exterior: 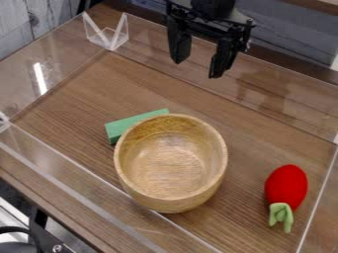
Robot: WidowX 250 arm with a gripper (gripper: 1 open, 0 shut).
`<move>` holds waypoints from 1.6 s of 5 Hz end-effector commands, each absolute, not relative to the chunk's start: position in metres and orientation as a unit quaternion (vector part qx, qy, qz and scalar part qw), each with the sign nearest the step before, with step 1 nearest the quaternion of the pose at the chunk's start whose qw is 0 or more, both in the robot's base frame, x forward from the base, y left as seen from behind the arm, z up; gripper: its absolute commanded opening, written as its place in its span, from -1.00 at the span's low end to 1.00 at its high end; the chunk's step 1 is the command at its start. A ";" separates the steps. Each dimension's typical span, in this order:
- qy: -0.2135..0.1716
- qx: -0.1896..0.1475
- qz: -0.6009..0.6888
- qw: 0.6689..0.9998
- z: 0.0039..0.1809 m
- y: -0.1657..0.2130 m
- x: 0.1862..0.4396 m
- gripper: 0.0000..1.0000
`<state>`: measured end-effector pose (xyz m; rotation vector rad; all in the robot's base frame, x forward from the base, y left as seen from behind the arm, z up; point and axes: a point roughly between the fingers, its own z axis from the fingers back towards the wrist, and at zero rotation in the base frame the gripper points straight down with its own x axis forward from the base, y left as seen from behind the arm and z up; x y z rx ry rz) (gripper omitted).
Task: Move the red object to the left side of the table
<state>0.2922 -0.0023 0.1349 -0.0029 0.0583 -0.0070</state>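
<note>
1 red object point(286, 188) lies on the surface point(99, 99), well apart from the hand point(204, 59), below it and to its right in the camera view. The rounded red body is uppermost in the view; its light-green leafy stem point(280, 214) points toward the lower edge of the view. No contact exists between the red object and the hand.

1 wooden bowl point(172, 163) is located below the hand in the view, between the red object and 1 flat green piece point(129, 127). The bowl is upright, with its open side up, and is apart from the red object. The green piece is located below the hand and to its left, at the bowl's upper-left rim; contact between these 2 items cannot be determined.

The hand is black and is positioned at the top of the view. Its 2 fingers are spread wide, with nothing held between them. Low clear walls point(59, 170) border the wood-grain surface, to the left of the hand and below it.
</note>
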 end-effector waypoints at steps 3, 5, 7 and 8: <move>0.054 -0.023 0.084 0.995 0.097 -0.041 0.281 1.00; 0.050 -0.049 0.116 0.991 0.102 -0.113 0.264 1.00; 0.040 -0.079 0.159 0.983 0.092 -0.152 0.259 1.00; 0.042 -0.080 0.160 0.983 0.084 -0.155 0.261 1.00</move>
